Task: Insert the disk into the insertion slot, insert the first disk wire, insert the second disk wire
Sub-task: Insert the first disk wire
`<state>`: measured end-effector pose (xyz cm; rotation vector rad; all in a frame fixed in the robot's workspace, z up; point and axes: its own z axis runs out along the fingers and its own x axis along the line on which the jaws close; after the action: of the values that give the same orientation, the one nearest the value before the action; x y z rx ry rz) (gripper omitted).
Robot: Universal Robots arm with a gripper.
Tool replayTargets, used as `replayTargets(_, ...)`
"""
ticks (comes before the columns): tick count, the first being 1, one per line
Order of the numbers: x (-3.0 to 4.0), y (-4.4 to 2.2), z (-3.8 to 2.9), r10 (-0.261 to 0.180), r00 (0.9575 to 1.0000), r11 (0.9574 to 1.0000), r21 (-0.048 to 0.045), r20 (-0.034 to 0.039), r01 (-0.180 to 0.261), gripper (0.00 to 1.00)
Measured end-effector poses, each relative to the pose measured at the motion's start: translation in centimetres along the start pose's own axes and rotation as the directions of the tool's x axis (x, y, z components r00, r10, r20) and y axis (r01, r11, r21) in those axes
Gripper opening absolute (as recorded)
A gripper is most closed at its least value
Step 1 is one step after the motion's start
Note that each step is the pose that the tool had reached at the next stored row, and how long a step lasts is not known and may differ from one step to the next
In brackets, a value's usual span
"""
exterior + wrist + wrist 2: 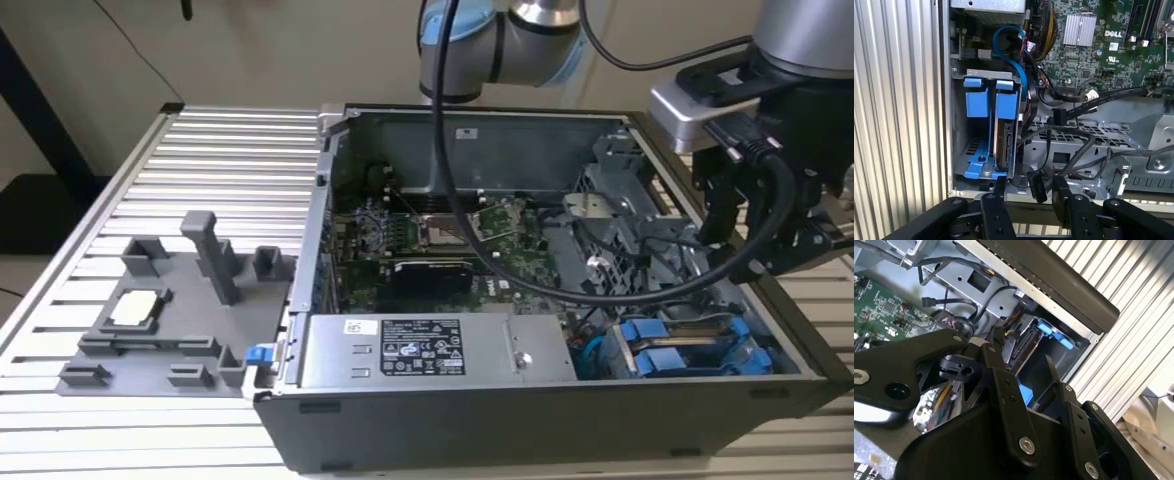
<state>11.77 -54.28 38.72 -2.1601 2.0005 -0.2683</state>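
- The hand (1030,184) hangs over a corner of the open computer case (534,425), its two black fingers (999,192) apart and clamped on nothing
- The disk (1004,145) stands edge-on in its blue frame inside the insertion slot (956,130), the grey cage at that corner
- A second blue carrier (976,102) sits just beside it in the same cage
- A black wire plug (1037,186) hangs loose near the disk, between the fingers; whether it touches them I cannot tell
- The case rests on the slatted counter (214,150), a grey fixture tray (160,310) at the exterior view's left
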Motion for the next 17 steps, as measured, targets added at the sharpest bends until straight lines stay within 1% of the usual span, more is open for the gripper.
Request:
replayTargets(5,-0.13,0.14,-0.02,0.0,1.0,0.9999,0.0101,-0.0009,0.0,0.49)
replayTargets(7,-0.14,0.16,-0.02,0.0,1.0,0.9999,0.0126,-0.0011,0.0,0.47)
replayTargets(8,-0.14,0.15,-0.01,0.0,1.0,0.9999,0.0134,-0.0011,0.0,0.4)
replayTargets(10,-0.17,0.18,0.02,0.0,1.0,0.9998,0.0173,-0.0017,0.0,0.4)
replayTargets(11,-0.19,0.19,0.03,-0.001,1.0,0.9998,0.0207,-0.0035,0.001,0.4)
replayTargets(12,-0.22,0.23,0.07,-0.001,1.0,0.9996,0.0265,-0.0062,0.001,0.4)
replayTargets(14,-0.31,0.4,0.14,-0.003,0.9999,0.9992,0.0406,-0.0139,0.004,0.4)
replayTargets(15,-0.36,0.5,0.17,-0.004,0.9999,0.9988,0.0488,-0.0165,0.004,0.4)
replayTargets(16,-0.36,0.52,0.17,-0.004,0.9998,0.9986,0.053,-0.0173,0.005,0.4)
replayTargets(17,-0.36,0.51,0.17,-0.004,0.9998,0.9985,0.0541,-0.0174,0.005,0.4)
